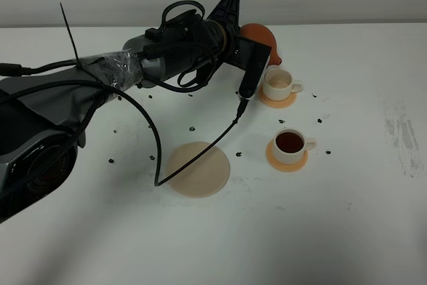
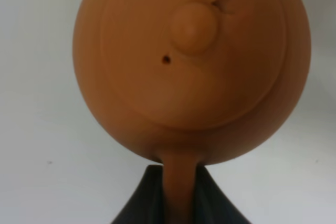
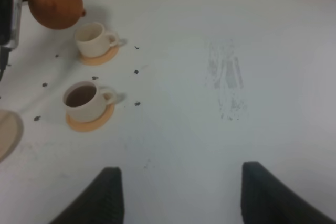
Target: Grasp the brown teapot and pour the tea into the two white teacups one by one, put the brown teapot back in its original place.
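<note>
Overhead view. One brown teapot [image 1: 257, 33], upper centre, is clamped by its handle in the left gripper [image 1: 250, 55], just up-left of the upper cup [image 1: 278, 83]. There are two white teacups: the upper cup is pale inside, and the lower cup [image 1: 289, 143], right of centre, holds dark tea. Each stands on one of two orange coasters [image 1: 283, 103] [image 1: 287, 164]. One beige disc [image 1: 198, 169] lies bare at lower centre on the white table [image 1: 360, 218]. The right gripper [image 3: 181, 198] has its jaws parted, grasping nothing.
</note>
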`<state>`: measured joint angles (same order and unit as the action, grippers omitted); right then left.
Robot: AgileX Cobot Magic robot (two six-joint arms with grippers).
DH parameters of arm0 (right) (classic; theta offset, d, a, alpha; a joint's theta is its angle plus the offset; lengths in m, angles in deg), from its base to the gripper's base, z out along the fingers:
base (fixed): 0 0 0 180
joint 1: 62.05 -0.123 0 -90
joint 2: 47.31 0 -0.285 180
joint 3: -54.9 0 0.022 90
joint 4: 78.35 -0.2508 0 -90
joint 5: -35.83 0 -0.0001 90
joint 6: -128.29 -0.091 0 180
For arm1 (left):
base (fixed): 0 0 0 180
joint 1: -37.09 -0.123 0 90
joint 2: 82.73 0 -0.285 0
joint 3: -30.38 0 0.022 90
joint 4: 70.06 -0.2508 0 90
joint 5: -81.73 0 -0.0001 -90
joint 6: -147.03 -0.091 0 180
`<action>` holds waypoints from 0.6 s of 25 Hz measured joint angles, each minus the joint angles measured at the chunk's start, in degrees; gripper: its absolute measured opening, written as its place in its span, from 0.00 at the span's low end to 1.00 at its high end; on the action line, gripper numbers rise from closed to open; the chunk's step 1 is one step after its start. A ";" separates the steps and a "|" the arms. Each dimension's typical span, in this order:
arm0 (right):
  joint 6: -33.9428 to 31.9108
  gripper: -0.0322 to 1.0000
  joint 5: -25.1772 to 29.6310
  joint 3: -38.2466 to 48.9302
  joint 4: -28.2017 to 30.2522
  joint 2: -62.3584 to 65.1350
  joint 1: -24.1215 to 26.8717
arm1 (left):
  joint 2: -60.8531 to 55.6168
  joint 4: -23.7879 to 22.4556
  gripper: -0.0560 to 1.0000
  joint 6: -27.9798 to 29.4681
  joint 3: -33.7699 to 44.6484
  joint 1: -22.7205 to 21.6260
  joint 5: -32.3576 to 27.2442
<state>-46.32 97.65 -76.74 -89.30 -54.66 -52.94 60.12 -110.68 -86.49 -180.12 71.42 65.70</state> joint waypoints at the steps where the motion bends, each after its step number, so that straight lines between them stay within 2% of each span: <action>1: 0.00 0.53 0.00 0.00 0.00 0.00 0.00 | 0.00 -0.63 0.17 0.05 0.00 0.05 0.00; 15: 0.00 0.53 0.00 0.00 0.00 0.00 0.00 | 0.00 -6.32 0.17 0.05 0.00 1.00 0.34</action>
<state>-46.32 97.65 -76.74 -89.30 -54.66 -52.94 60.12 -117.00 -86.45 -180.12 72.42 66.03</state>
